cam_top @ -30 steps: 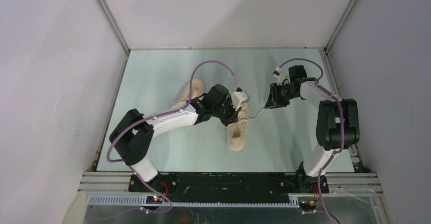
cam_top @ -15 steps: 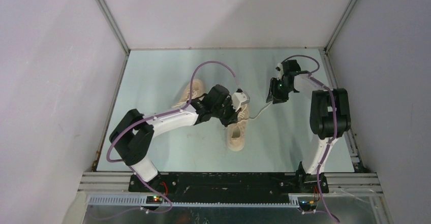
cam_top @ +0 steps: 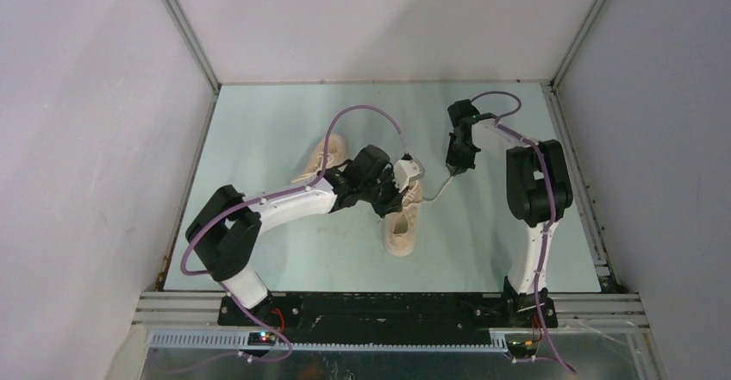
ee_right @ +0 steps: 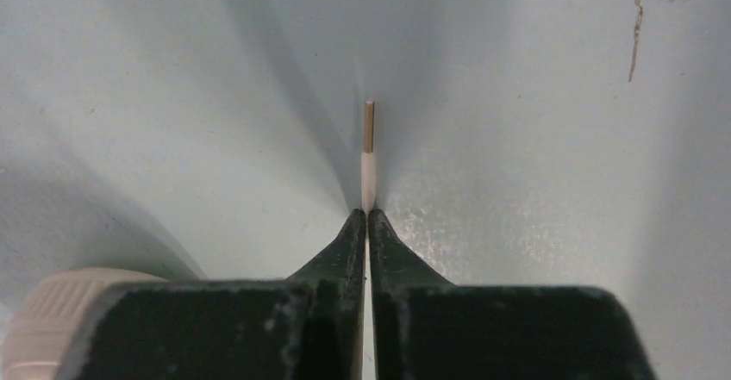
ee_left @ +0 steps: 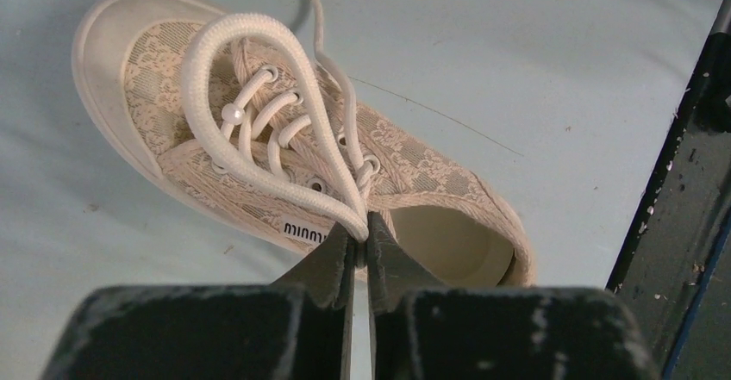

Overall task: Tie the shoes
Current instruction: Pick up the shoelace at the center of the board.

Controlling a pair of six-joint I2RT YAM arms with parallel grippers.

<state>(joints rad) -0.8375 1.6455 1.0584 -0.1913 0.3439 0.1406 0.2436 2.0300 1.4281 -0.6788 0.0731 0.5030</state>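
Well, you had the left pincer (ee_left: pixel 362 227) clamped on the base of a lace loop (ee_left: pixel 241 23), right over the tongue of the working shoe (ee_left: pixel 414 173), which lay on the counter (cam_top: pixel 284 251). The right pincer (ee_right: pixel 367 218), out to that shoe's right, was pinched shut on the free lace end, with its tan tip (ee_right: pixel 368 127) poking past the fingers. The second shoe (cam_top: pixel 323 154) sat beyond and left of the working shoe, partly behind the left arm. That lace looked soft and limp, so the loop would likely have collapsed if released. The shoe seemed light and could have slid under a hard pull. Gripping close to the eyelets would probably have suited best.
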